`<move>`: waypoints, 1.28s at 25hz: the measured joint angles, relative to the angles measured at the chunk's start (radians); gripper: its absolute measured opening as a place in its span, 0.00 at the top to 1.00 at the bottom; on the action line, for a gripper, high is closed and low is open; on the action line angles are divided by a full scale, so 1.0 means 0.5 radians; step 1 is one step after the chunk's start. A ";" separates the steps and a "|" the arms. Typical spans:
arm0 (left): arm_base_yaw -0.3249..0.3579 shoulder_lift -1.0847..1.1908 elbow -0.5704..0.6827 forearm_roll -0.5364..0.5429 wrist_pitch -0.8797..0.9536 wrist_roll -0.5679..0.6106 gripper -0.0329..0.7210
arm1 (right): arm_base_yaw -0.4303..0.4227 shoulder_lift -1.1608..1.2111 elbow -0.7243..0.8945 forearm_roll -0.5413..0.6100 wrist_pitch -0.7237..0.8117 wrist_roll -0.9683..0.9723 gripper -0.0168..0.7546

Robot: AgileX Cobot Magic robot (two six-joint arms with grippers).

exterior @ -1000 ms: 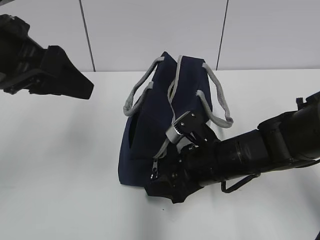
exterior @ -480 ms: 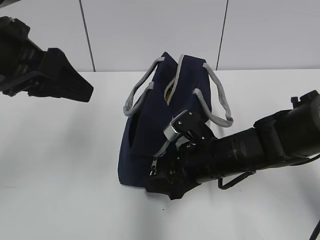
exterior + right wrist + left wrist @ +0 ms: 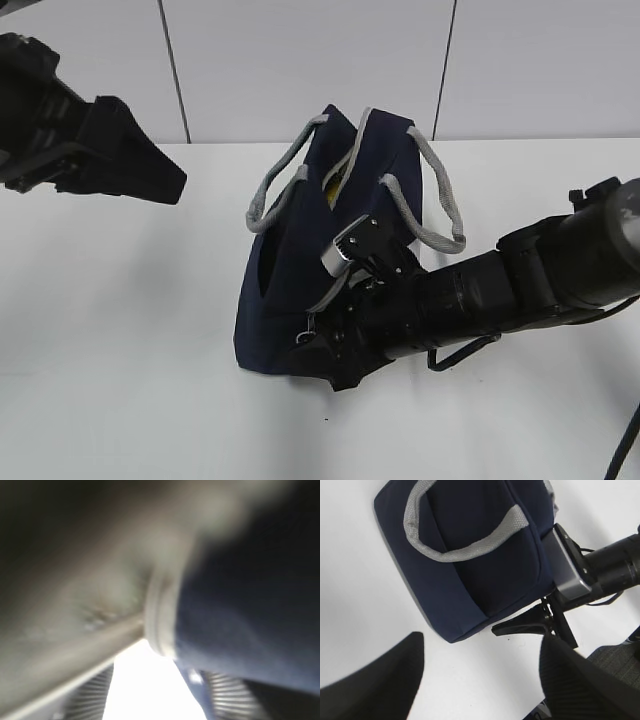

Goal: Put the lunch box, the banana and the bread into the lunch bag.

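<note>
left gripper (image 3: 150, 175): hanging up in the air at the far left, well clear of the bag. In the left wrist view the two black fingers (image 3: 380, 680) sit wide apart with bare table between them, holding nothing.

table (image 3: 120, 380): plain white, the bag sits around the middle of it.

bag (image 3: 300, 260): navy, standing up but leaning a bit, grey handles (image 3: 275, 185) looping up on both sides. The top gapes open a little and there's a sliver of yellow (image 3: 333, 186) in the gap, too small to tell what it is. From the left wrist view you get the bag's (image 3: 470, 565) flat side and one handle lying across it.

zipper (image 3: 312, 328): grey pull hangs at the bag's near end, right at the right gripper's tip.

right gripper (image 3: 325, 355): comes in low from the right, jammed up against the near end of the bag. It's open, can't tell if it's closing; the exterior shot hides the fingertips and the right wrist view is mostly a blur of navy fabric (image 3: 250, 605).
</note>
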 joint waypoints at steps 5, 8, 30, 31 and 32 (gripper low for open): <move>0.000 0.000 0.000 0.000 0.000 0.000 0.31 | 0.000 0.005 -0.004 0.000 -0.052 0.000 0.65; 0.000 0.000 0.000 0.000 0.000 0.000 0.31 | 0.000 0.005 -0.004 0.000 -0.073 0.000 0.70; 0.000 0.000 0.000 0.005 0.006 0.000 0.35 | 0.000 -0.026 -0.004 -0.189 -0.128 0.196 0.96; 0.000 0.000 0.000 0.005 0.006 0.000 0.35 | 0.000 -0.035 -0.004 -0.189 -0.130 0.196 0.96; 0.000 0.000 0.000 0.005 0.006 0.000 0.35 | 0.000 -0.046 -0.004 -0.193 -0.133 0.205 0.96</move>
